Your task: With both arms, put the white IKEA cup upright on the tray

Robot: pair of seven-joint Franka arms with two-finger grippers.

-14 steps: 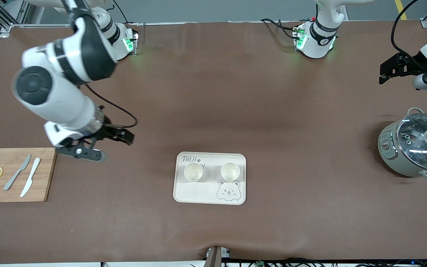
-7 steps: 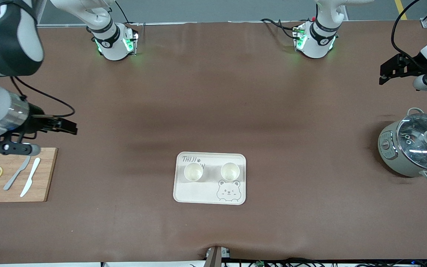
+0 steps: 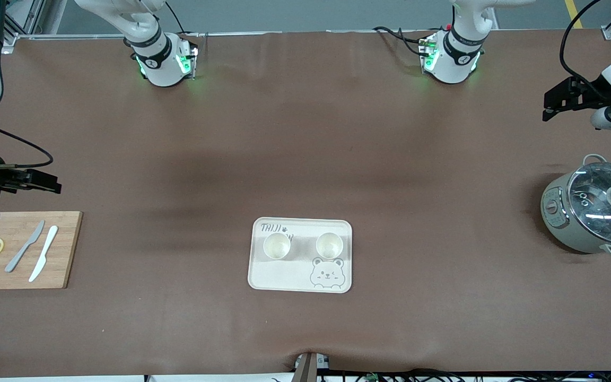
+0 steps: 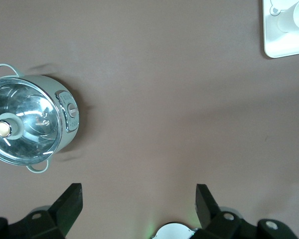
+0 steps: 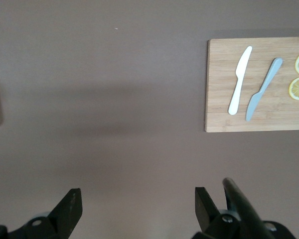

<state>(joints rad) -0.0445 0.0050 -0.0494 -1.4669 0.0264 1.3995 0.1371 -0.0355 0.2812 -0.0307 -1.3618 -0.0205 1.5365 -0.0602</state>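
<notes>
The brown-covered table carries, at its middle near the front camera, the flat cream-white rectangular tray with a grey bear face. Two small white round cups stand upright on the tray, mouths up: one cup toward the right arm's end, the other cup toward the left arm's end, just above the bear face. The cups stand apart from each other. Each cup appears light, rigid and smooth-walled, probably hard plastic or ceramic, so a slippery grasp is likely; grip across the rim or the upper side wall with moderate force. The right gripper hovers over bare table beside the bamboo cutting board, fingers apart and empty. The left gripper hovers over bare table near the grey lidded pot, fingers apart and empty.
</notes>
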